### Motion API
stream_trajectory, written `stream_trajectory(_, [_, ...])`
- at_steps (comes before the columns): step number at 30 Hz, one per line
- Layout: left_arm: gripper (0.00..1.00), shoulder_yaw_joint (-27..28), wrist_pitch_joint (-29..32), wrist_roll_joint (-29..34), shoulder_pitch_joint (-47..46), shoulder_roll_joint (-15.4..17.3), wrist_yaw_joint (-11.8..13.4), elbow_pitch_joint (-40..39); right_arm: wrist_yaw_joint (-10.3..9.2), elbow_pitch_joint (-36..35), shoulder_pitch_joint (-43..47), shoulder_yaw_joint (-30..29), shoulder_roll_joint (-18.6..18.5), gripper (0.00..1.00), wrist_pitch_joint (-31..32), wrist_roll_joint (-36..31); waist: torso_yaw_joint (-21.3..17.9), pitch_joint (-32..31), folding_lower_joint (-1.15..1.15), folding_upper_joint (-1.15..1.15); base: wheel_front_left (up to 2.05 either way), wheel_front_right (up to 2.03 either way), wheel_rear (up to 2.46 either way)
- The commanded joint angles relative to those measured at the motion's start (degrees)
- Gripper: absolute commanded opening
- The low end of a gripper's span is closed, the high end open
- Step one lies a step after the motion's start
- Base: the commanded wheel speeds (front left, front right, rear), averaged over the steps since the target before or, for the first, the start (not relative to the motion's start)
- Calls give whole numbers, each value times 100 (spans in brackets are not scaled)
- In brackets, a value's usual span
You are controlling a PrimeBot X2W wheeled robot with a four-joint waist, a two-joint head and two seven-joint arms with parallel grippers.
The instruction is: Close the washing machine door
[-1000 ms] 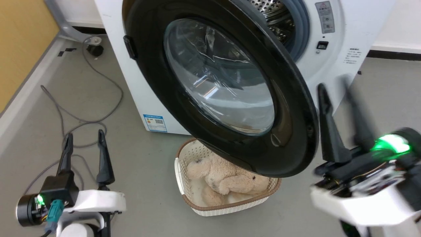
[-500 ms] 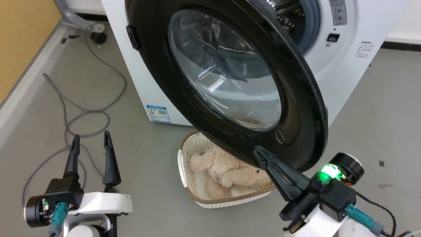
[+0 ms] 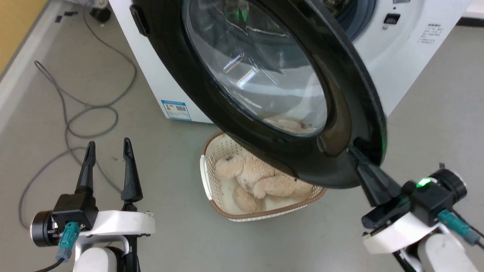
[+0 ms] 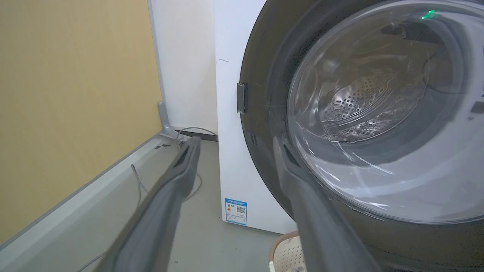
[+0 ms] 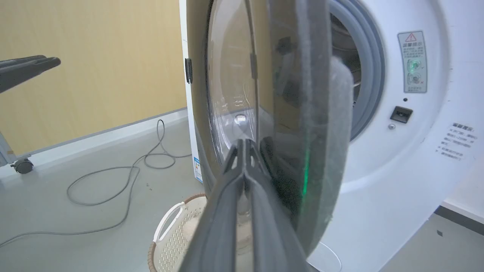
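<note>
The washing machine door [image 3: 340, 124], glossy black with a bulging glass bowl [image 3: 257, 71], stands swung open from the white washing machine [image 3: 401, 68]. My right gripper [image 3: 354, 152] is shut with nothing between its fingers, and its tip rests against the door's outer face near the free rim. In the right wrist view the joined fingers [image 5: 245, 177] meet the door [image 5: 287, 113] seen almost edge-on, with the grey gasket [image 5: 374, 75] behind. My left gripper [image 3: 107, 149] stands open low at the left, apart from the door [image 4: 264, 113]; its fingertips [image 4: 193, 143] hold nothing.
A white basket [image 3: 210, 160] with a beige plush toy [image 3: 257, 181] sits on the floor under the door. A grey cable [image 3: 87, 113] loops over the floor at the left. A blue label [image 3: 174, 109] marks the washer's lower left. A yellow wall [image 4: 75, 94] bounds the left side.
The head camera has shifted. My right gripper went from open and upright beside the door to shut, and its tip moved down to the free rim. The left arm barely moved.
</note>
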Motion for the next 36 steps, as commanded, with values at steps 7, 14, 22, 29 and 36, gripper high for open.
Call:
stream_trajectory(7, [100, 24, -25, 67, -288, -76, -116, -14, 3, 301, -543, -640, 222, 0, -26, -51, 31, 377, 0, 0, 0, 0, 0])
stream_trajectory(14, [100, -8, -25, 55, -575, -112, -170, -90, 3, 762, -1514, -1213, 276, 0, -26, -144, 124, 895, 0, 0, 0, 0, 0])
stream_trajectory(22, [100, 25, -25, -13, -919, -125, -206, -105, 3, 1315, -2512, -1688, 255, 0, -26, -401, 268, 1401, 0, 0, 0, 0, 0])
stream_trajectory(29, [100, -13, -25, -136, -1096, -128, -159, -118, 3, 1924, -3183, -1898, 96, 0, -26, -690, 373, 1635, 0, 0, 0, 0, 0])
stream_trajectory(36, [100, -61, -25, -195, -1155, -128, -113, -120, 3, 2435, -3645, -2116, -33, 0, -26, -958, 440, 1714, 0, 0, 0, 0, 0])
